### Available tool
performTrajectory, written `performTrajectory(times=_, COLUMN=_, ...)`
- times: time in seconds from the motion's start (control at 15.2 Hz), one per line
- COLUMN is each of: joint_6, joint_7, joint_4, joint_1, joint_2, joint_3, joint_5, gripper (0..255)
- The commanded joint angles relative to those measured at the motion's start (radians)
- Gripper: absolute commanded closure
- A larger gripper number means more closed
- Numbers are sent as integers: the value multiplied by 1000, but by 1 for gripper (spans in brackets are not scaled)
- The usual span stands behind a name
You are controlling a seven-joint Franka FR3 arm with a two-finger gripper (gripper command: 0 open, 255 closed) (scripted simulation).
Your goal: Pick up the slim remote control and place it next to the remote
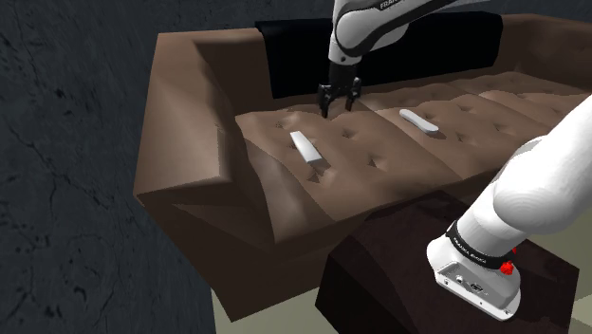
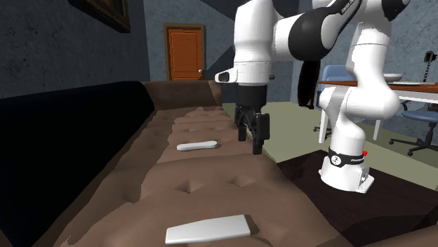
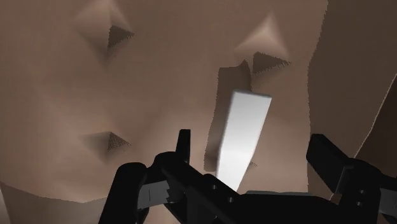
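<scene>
Tufted brown sofa [image 1: 398,157], flat white rectangular remote [image 3: 242,137], black pincer [image 1: 340,107] spread

Brown tufted sofa [image 1: 190,161] directly beneath gripper [image 1: 338,107]. Black cover [image 1: 294,57] on backrest behind it. Mottled dark-blue wall [image 2: 56,49]. Orange door [image 2: 185,53] well beyond. Pale floor [image 2: 295,119], white desk [image 2: 417,85], blue office chair [image 2: 421,121] off to side.

White arm [image 2: 354,84], black tool [image 2: 250,144], maybe red button [image 2: 365,153]
</scene>
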Motion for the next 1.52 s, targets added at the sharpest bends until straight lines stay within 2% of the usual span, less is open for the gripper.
performTrajectory(times=0.0, joint_6=46, joint_7=20, joint_4=40, joint_1=1, joint_2=90, joint_3=3, joint_5=2, gripper=0)
performTrajectory(times=0.46, joint_6=154, joint_7=79, joint_4=189, joint_1=3, joint_2=359, joint_3=3, joint_5=9, gripper=0)
performTrajectory(times=0.86, joint_6=200, joint_7=121, joint_4=366, joint_1=5, joint_2=594, joint_3=-2, joint_5=20, gripper=0)
performTrajectory(times=1.45, joint_6=279, joint_7=124, joint_4=382, joint_1=4, joint_2=690, joint_3=-2, joint_5=22, gripper=0)
